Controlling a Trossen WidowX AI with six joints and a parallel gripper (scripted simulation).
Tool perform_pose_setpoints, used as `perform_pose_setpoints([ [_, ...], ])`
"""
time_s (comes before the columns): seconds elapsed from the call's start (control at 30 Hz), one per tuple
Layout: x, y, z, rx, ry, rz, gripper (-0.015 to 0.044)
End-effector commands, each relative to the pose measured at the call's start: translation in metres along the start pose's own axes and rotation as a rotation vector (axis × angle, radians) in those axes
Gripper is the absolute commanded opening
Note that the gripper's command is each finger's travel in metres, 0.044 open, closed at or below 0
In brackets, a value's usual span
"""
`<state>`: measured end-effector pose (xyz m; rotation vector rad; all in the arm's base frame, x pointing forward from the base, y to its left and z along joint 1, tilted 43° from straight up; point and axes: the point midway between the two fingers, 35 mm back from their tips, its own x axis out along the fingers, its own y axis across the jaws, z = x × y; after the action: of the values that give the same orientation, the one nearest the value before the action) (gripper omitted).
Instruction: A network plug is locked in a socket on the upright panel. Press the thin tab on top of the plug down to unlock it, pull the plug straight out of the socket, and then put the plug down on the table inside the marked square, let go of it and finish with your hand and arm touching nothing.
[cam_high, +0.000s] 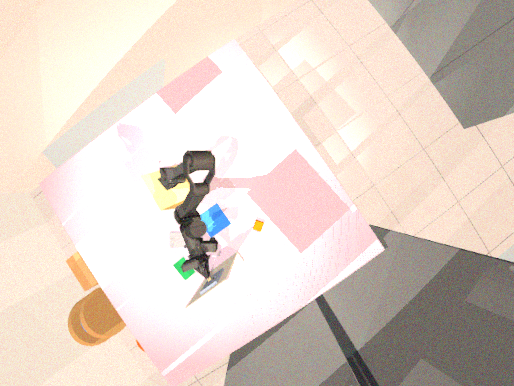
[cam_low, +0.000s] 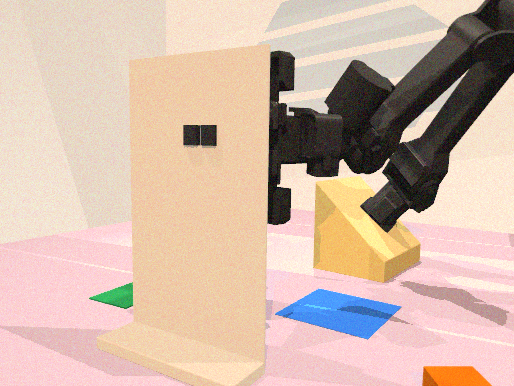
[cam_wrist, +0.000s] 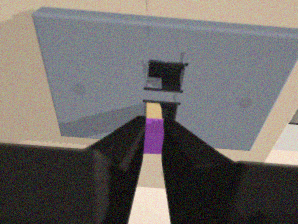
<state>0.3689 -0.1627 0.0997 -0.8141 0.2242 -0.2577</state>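
The upright tan panel (cam_high: 233, 264) (cam_low: 200, 225) (cam_wrist: 20, 75) carries a blue-grey socket plate (cam_wrist: 100, 60) with two dark openings. The plug (cam_wrist: 154, 135), purple with a tan front part, sits at the lower opening in the wrist view, its front end at or in the opening. My gripper (cam_wrist: 154, 125) (cam_high: 208, 276) is shut on the plug, one finger on each side. The thin tab is not visible, and how deep the plug sits is unclear. A blue square (cam_high: 216, 220) (cam_low: 340, 315) and a green square (cam_high: 183, 268) (cam_low: 117, 295) lie on the table.
A yellow wedge block (cam_high: 167, 199) (cam_low: 345, 240) stands behind the blue square, below the arm. A small orange block (cam_high: 258, 225) (cam_low: 455, 376) lies in front of the blue square. The panel's foot (cam_low: 200, 357) spreads over the table in front of the panel.
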Motion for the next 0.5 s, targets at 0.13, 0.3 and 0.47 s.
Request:
perform_pose_setpoints([
  [0.13, -0.0073, 0.0007, -0.0022, 0.004, 0.004, 0.001, 0.0],
  [0.3, -0.0103, 0.0007, -0.0031, 0.004, 0.004, 0.001, 0.0],
  [0.47, -0.0132, 0.0007, -0.0038, 0.004, 0.004, 0.002, 0.0],
])
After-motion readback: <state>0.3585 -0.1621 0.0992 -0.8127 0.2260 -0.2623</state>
